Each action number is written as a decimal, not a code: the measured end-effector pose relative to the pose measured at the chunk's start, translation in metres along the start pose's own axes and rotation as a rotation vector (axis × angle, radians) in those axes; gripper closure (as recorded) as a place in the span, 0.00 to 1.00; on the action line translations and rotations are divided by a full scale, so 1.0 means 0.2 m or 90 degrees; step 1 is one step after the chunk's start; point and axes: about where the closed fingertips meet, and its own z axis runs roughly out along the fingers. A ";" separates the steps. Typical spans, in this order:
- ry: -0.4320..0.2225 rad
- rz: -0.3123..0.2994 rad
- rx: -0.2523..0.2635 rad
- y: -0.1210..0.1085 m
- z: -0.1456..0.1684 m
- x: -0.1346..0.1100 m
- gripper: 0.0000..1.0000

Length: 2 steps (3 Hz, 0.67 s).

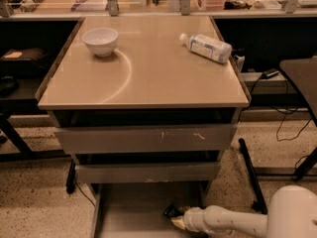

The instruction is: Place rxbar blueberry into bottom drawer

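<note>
The bottom drawer (133, 207) is pulled open under the cabinet, showing its flat grey floor. My gripper (175, 219) reaches in from the lower right and sits low over the right part of the drawer floor. A small dark object, which looks like the rxbar blueberry (171, 211), sits right at the gripper's tip. I cannot tell whether it is held or resting on the drawer floor. My white arm (233, 222) runs off to the lower right.
On the tan cabinet top (143, 78) stand a white bowl (100, 40) at the back left and a clear bottle (206, 47) lying at the back right. Two closed grey drawer fronts (146, 139) sit above the open drawer. Cables and table legs lie on the floor to the right.
</note>
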 end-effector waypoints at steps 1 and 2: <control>0.000 0.000 0.000 0.00 0.00 0.00 0.00; 0.000 0.000 0.000 0.00 0.00 0.00 0.00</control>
